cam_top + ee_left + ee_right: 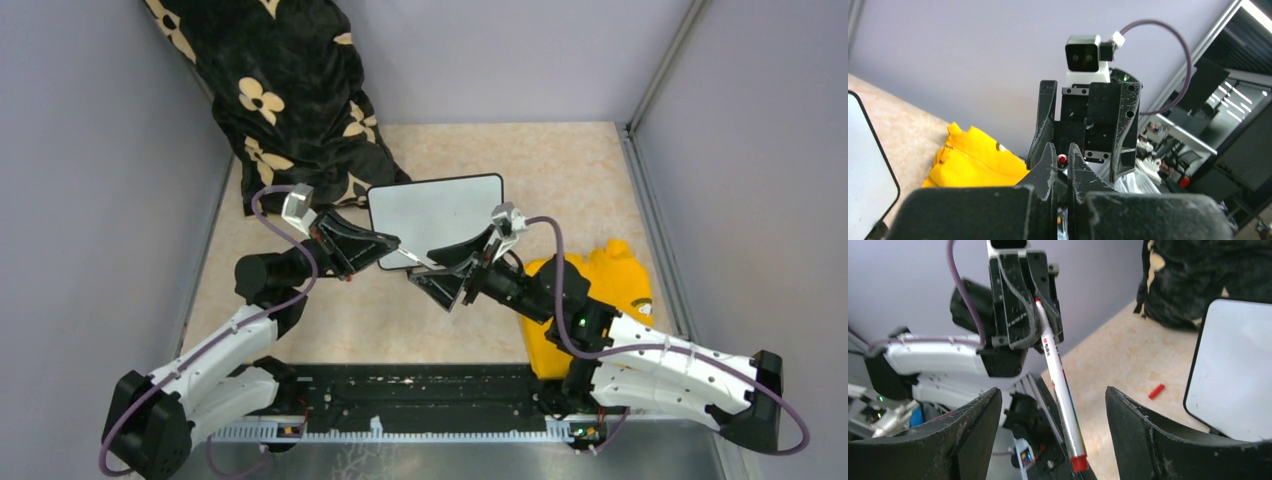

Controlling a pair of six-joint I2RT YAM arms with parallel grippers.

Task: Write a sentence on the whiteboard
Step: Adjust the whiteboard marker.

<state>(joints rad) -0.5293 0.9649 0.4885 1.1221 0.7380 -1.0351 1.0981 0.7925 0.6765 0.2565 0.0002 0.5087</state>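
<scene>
The whiteboard (435, 213) lies in the middle of the table with a blank white face; no sentence shows on it. It also shows in the right wrist view (1233, 370) and at the left edge of the left wrist view (863, 170). My left gripper (397, 247) (1062, 152) is shut on a white marker (1060, 382), which points its red end (1062, 160) at the right gripper. My right gripper (443, 268) (1053, 390) is open, with the marker's red end between its spread fingers (1143, 430) and touching neither.
A small red cap (1156, 391) lies on the table beside the whiteboard's near edge. A black floral cloth (290, 100) is heaped at the back left. A yellow cloth (600, 290) lies at the right, under the right arm. Grey walls enclose the table.
</scene>
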